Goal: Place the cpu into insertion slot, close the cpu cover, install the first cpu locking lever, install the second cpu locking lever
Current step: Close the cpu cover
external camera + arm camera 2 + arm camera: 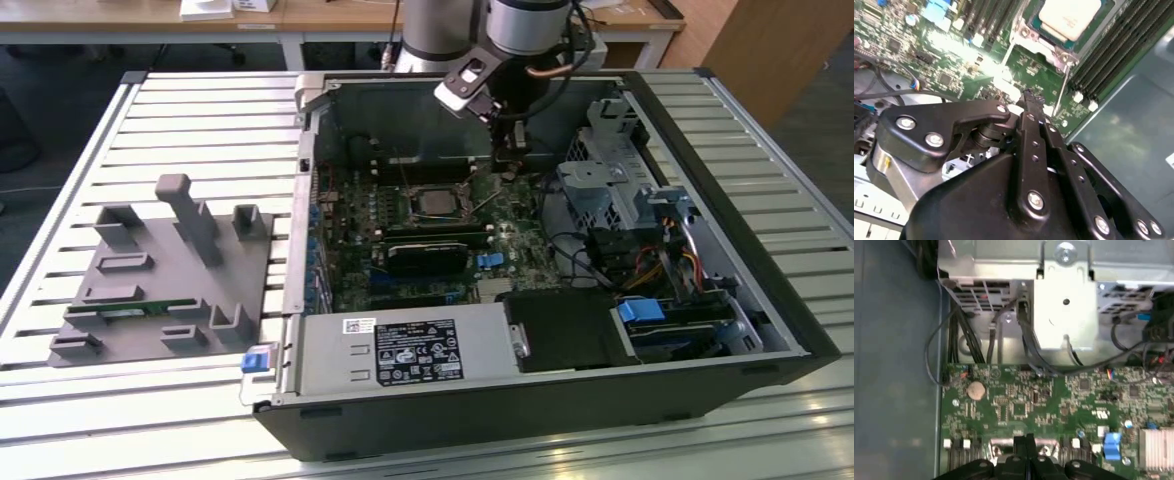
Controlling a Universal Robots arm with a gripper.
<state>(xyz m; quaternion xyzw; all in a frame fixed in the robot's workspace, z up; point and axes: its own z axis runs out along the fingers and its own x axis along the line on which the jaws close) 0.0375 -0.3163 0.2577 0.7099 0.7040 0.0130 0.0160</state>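
Note:
The cpu [434, 203] [1070, 16], a square chip with a silvery-tan top, lies flat in the insertion slot [410, 213] on the green board. The silvery cpu cover [1026, 37] lies as a frame around the chip. A thin metal lever [1068, 80] runs along the socket's side. My gripper [507, 170] hangs inside the case, just to the exterior view's right of the socket. Its black fingers are shut, with nothing visible between them. In both wrist views the gripper's tips [1029, 97] [1024, 442] sit close over the board beside the frame's edge.
The open computer case [787, 300] lies on a slatted table. A drive cage [607, 190] with cables is right of the gripper. A black card [427, 255] and the power supply [400, 350] lie nearer. A grey fixture block [174, 270] stands on the exterior view's left.

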